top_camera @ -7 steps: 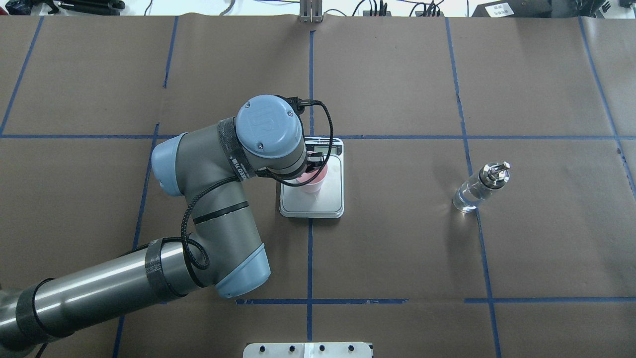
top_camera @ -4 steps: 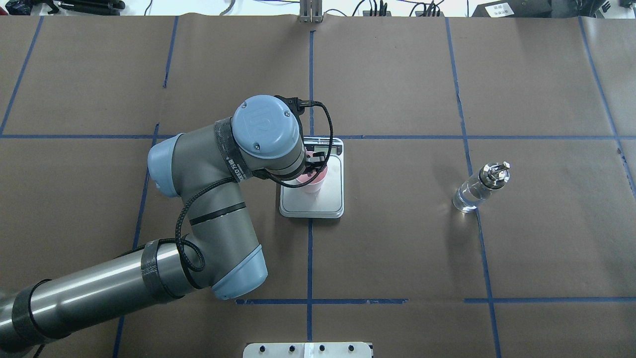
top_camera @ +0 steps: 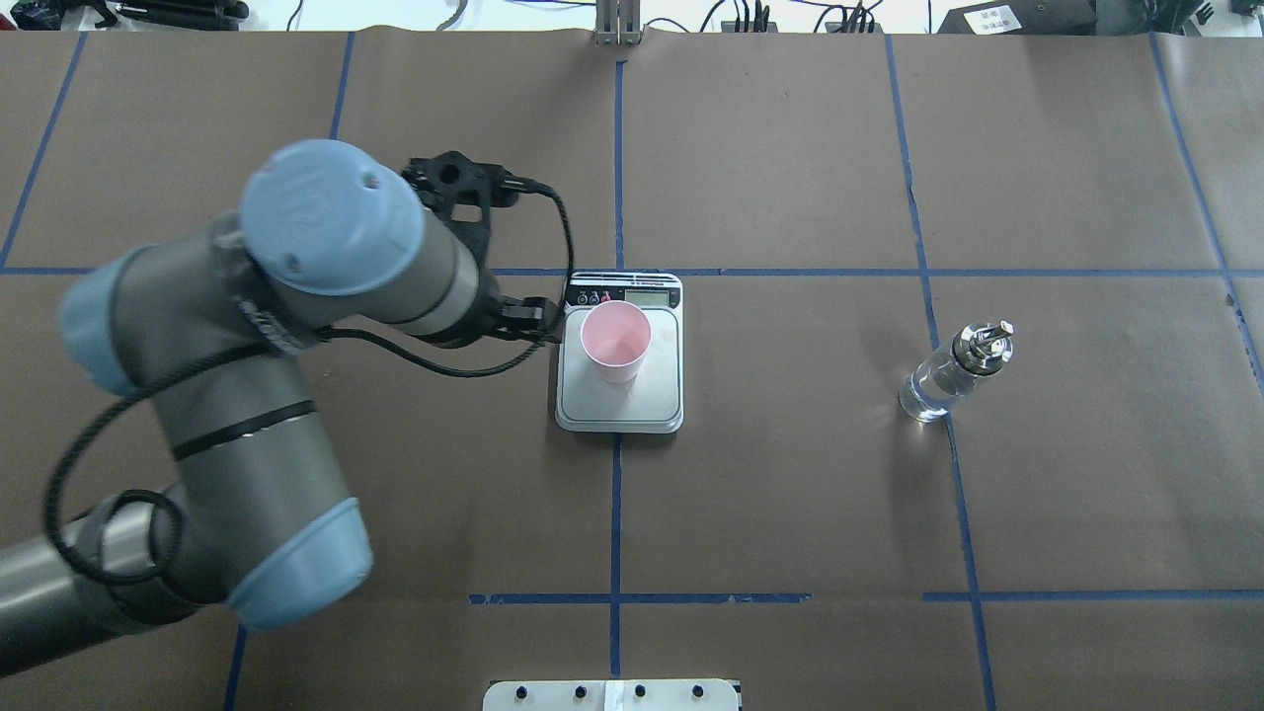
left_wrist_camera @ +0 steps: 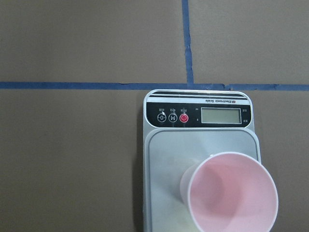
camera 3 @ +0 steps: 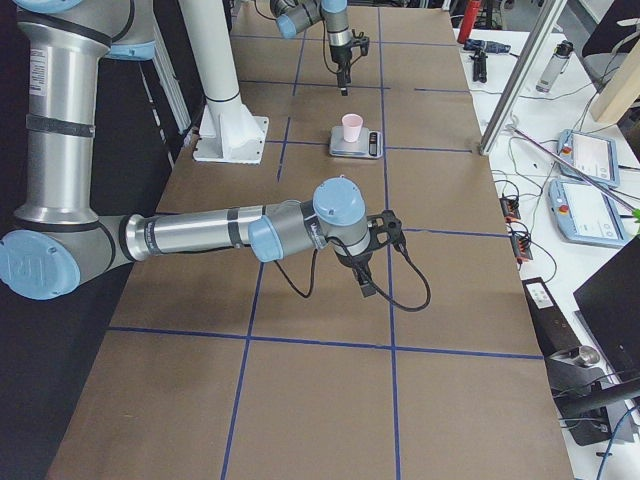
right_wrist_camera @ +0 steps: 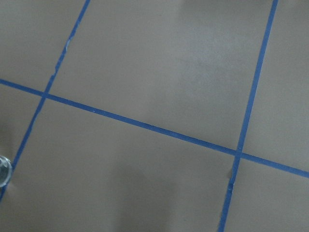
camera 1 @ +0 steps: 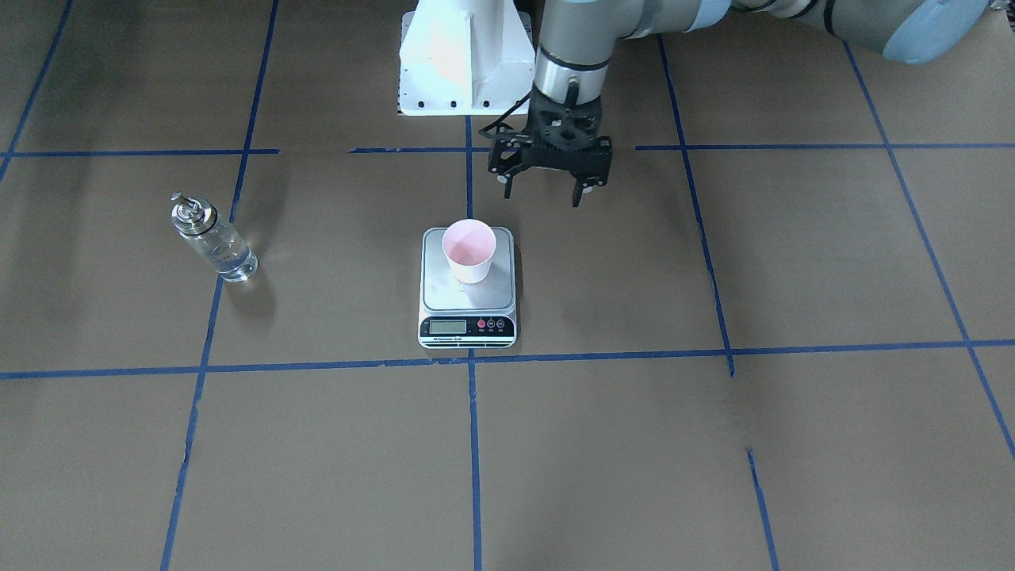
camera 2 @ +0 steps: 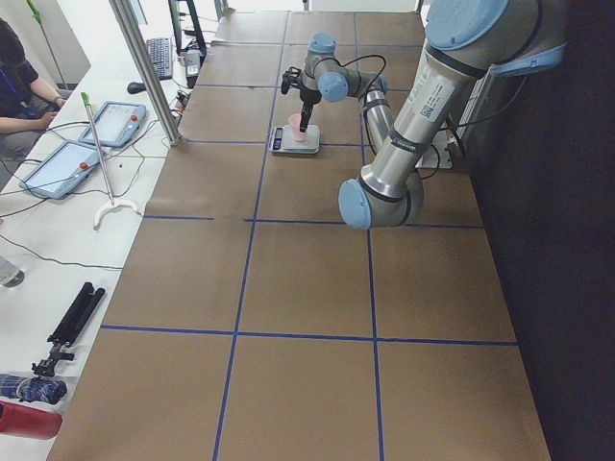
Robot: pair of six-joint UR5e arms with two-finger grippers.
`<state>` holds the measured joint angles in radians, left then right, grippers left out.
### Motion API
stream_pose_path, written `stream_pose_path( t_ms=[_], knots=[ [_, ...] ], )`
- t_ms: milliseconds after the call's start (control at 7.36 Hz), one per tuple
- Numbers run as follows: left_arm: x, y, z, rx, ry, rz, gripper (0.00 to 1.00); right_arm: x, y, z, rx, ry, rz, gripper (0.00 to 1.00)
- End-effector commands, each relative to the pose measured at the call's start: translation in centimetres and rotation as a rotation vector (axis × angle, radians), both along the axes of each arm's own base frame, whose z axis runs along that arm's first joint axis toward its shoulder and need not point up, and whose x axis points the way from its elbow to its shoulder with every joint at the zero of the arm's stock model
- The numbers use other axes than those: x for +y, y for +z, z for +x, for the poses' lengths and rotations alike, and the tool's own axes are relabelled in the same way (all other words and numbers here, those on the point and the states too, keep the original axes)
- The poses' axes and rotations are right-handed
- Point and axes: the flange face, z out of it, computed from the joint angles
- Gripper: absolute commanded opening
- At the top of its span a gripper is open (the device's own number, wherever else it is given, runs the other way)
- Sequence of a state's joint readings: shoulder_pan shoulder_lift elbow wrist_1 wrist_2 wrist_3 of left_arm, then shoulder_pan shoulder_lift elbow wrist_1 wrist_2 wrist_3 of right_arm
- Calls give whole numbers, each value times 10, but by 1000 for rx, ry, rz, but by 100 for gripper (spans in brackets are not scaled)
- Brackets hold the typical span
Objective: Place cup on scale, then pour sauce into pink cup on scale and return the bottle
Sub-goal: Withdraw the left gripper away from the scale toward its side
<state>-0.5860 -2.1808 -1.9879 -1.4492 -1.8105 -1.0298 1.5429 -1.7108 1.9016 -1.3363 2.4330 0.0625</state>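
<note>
The pink cup (camera 1: 469, 250) stands upright on the silver plate of the scale (camera 1: 468, 300), toward the robot's side of it. Both also show in the overhead view, the cup (top_camera: 614, 341) and the scale (top_camera: 657, 390), and in the left wrist view, the cup (left_wrist_camera: 231, 195) and the scale (left_wrist_camera: 169, 159). My left gripper (camera 1: 542, 197) is open and empty, raised above the table beside the scale on my left. The clear bottle (top_camera: 943, 380) with its silver collar stands alone far to my right. My right gripper (camera 3: 364, 282) hangs over bare table; I cannot tell its state.
The white robot base (camera 1: 464, 63) stands behind the scale. The left arm's elbow and wrist (top_camera: 326, 217) hang over the table's left half. Blue tape lines (top_camera: 616, 513) grid the brown table cover. A side bench with tablets (camera 2: 67, 163) lies beyond the far edge.
My left gripper has let go of the cup, risen and pulled back to my left. The cup now stands free on the scale. The bottle has not moved.
</note>
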Motion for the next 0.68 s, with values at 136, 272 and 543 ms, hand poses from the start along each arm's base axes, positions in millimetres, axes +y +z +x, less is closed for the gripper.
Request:
stream_pose_path(
  t_ms=[136, 272, 543],
  knots=[
    [-30, 84, -143, -159, 120, 201, 100, 30, -65, -32, -149, 127, -50, 100],
    [-53, 123, -203, -233, 183, 265, 100, 38, -81, -60, -225, 148, -69, 100],
    [-83, 200, -332, -383, 266, 356, 100, 74, -122, -99, -316, 191, -118, 100]
  ],
)
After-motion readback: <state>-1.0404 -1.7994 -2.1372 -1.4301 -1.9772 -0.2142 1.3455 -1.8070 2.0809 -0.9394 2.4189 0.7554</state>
